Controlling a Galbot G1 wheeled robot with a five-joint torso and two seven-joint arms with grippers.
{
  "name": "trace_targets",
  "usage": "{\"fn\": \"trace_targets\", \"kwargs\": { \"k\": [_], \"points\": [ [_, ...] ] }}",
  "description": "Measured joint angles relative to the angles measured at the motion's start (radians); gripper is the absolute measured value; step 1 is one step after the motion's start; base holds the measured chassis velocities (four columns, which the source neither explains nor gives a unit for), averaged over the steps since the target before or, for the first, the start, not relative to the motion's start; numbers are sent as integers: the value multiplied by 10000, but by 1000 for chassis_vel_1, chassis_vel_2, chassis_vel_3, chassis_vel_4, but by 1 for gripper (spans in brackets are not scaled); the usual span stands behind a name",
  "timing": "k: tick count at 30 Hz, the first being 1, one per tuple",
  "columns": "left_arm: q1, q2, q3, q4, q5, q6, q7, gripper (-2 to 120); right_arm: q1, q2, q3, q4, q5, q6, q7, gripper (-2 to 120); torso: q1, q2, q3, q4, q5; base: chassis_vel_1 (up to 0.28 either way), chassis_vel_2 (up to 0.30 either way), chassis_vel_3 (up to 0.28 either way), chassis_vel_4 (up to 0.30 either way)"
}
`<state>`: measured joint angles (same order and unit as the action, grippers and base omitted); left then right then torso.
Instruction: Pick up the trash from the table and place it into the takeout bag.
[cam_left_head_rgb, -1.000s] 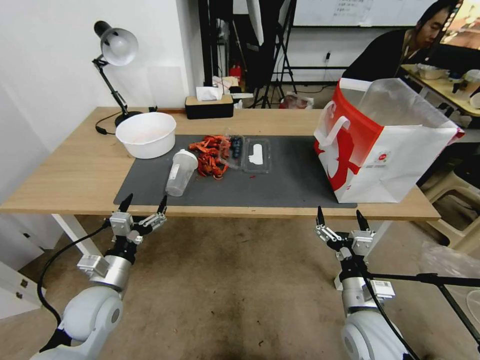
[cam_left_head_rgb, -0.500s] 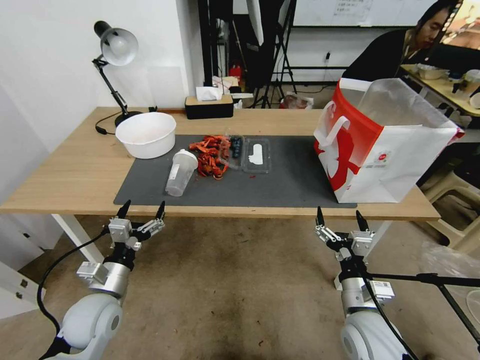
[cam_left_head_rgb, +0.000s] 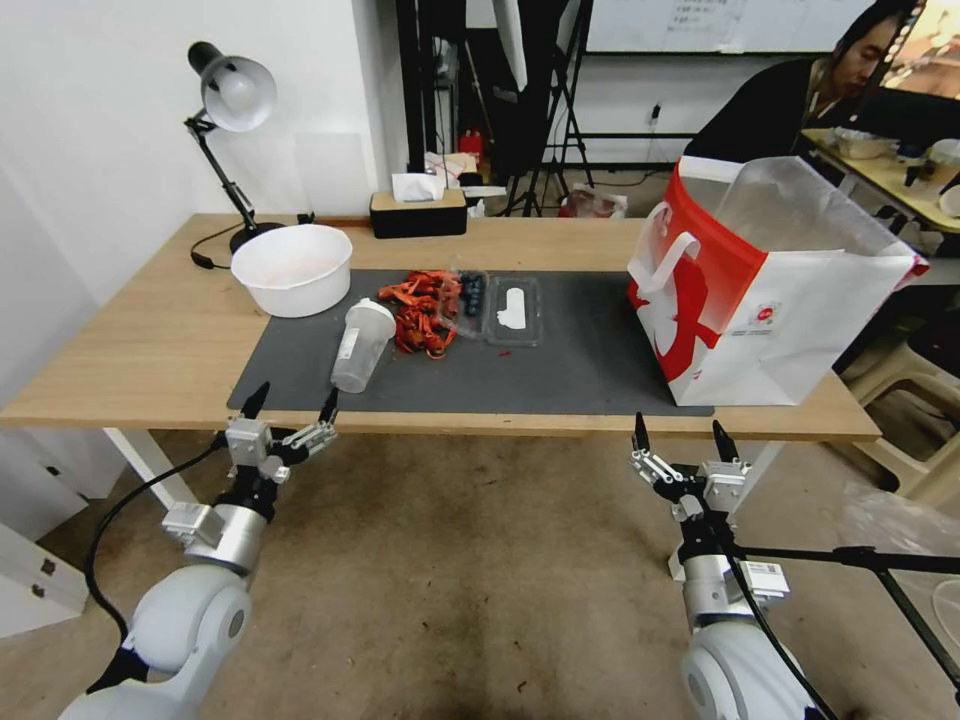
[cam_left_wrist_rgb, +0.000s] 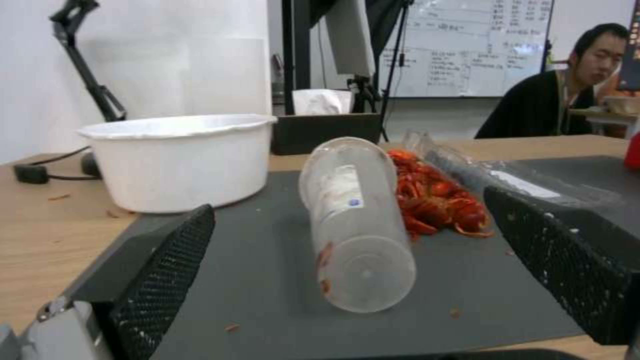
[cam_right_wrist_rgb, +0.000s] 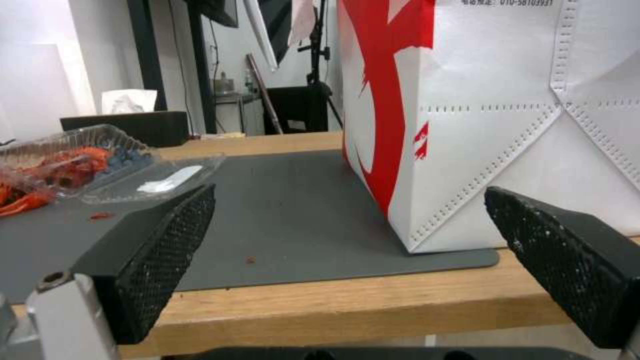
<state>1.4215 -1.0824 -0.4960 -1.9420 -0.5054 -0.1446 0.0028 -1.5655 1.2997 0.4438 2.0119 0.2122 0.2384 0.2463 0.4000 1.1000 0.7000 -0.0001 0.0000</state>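
Note:
On the table's (cam_left_head_rgb: 150, 340) dark mat (cam_left_head_rgb: 590, 370) a clear lidded shaker cup (cam_left_head_rgb: 360, 345) (cam_left_wrist_rgb: 353, 225) lies on its side. Beside it are a pile of red shells (cam_left_head_rgb: 420, 310) (cam_left_wrist_rgb: 433, 197) and an open clear plastic container (cam_left_head_rgb: 505, 310) (cam_right_wrist_rgb: 100, 150). The takeout bag (cam_left_head_rgb: 770, 290) (cam_right_wrist_rgb: 493, 100) stands upright and open at the mat's right end. My left gripper (cam_left_head_rgb: 292, 400) (cam_left_wrist_rgb: 348, 202) is open at the table's front edge, facing the cup's base. My right gripper (cam_left_head_rgb: 680, 430) (cam_right_wrist_rgb: 350, 191) is open below the front edge, facing the bag's near corner.
A white bowl (cam_left_head_rgb: 292, 268) (cam_left_wrist_rgb: 177, 160) sits at the mat's back left, near a desk lamp (cam_left_head_rgb: 232, 100). A black tissue box (cam_left_head_rgb: 418, 210) rests at the table's far edge. Bare mat lies between the container and the bag.
My left gripper dipped slightly, then rose and shifted a little right toward the table's front edge. The right arm and the things on the table have not moved.

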Motion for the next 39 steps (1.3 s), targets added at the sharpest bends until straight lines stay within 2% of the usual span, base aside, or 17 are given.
{"fn": "trace_targets", "kwargs": {
  "k": [7,13,20,28,30,37,39],
  "points": [
    [-380,188,362,47,-229,326,-56,100,75,-18,-73,-55,6,0,1,100,0,0,0,2,1,0,0,0,0],
    [-1190,643,1079,215,-984,1325,-394,100,80,21,-64,-52,6,-17,8,100,1,0,0,0,0,0,0,0,0],
    [-2001,925,1539,489,-1227,2272,-872,100,72,64,-6,-23,6,-32,23,100,1,0,0,0,0,0,0,0,0],
    [-2487,1080,1812,653,-1306,3005,-1363,100,55,110,14,-28,-8,-31,23,100,1,0,0,2,0,0,0,0,0],
    [-2674,1128,1902,668,-1477,3376,-1635,100,70,126,13,-38,-15,-30,23,100,0,0,0,0,0,0,0,0,0],
    [-2886,1240,1968,664,-1754,3868,-1780,97,107,149,7,-73,-34,-27,24,100,1,0,0,0,0,0,0,0,0],
    [-2901,1280,1988,644,-1911,4006,-1773,93,114,150,6,-91,-37,-24,27,100,0,0,0,1,0,0,0,0,0]
  ]
}}
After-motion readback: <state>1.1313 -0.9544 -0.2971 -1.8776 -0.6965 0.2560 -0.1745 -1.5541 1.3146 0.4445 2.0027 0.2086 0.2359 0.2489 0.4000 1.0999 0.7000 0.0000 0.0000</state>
